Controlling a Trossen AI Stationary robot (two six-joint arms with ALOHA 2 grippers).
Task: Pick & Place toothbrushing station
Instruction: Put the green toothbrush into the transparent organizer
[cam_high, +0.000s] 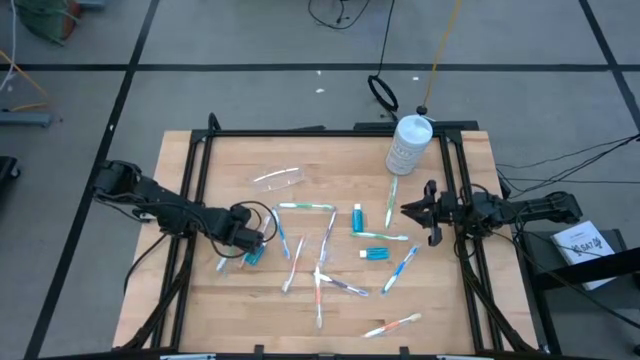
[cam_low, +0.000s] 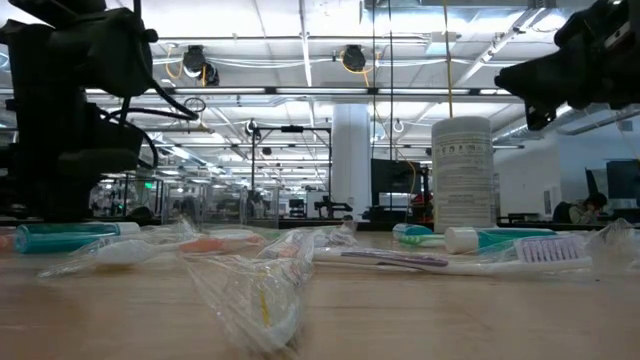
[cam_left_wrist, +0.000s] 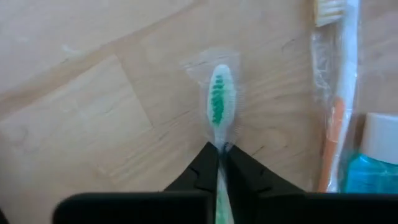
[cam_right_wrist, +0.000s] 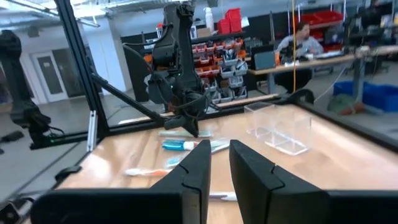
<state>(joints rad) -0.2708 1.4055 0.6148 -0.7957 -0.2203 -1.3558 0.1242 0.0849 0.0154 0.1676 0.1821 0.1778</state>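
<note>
Several wrapped toothbrushes (cam_high: 318, 262) and short teal toothpaste tubes (cam_high: 375, 254) lie scattered flat on the wooden table (cam_high: 440, 310). A clear plastic box with dividers lies flat at the far left. My left gripper (cam_high: 258, 238) points down at the table's left and is shut on a white toothbrush with green bristles (cam_left_wrist: 219, 102) in a clear wrapper. An orange toothbrush (cam_left_wrist: 337, 118) and a teal tube (cam_left_wrist: 373, 171) lie close beside it. My right gripper (cam_right_wrist: 221, 163) waits level above the table's right edge, open, nothing between its fingers. My left gripper pinches the green-bristled toothbrush between its two fingers at the neck (cam_left_wrist: 219, 142), just behind the head, wrapper included. The fingers come from above, pointing down, and stand across the brush. The head lies out in front of the fingers, close over the wood; whether it is lifted, I cannot tell.
A large white bottle (cam_high: 410, 143) stands at the table's far right. A black frame (cam_high: 330, 131) runs along the table's far edge and sides. Bare wood shows at the near left (cam_high: 220, 310) and far middle.
</note>
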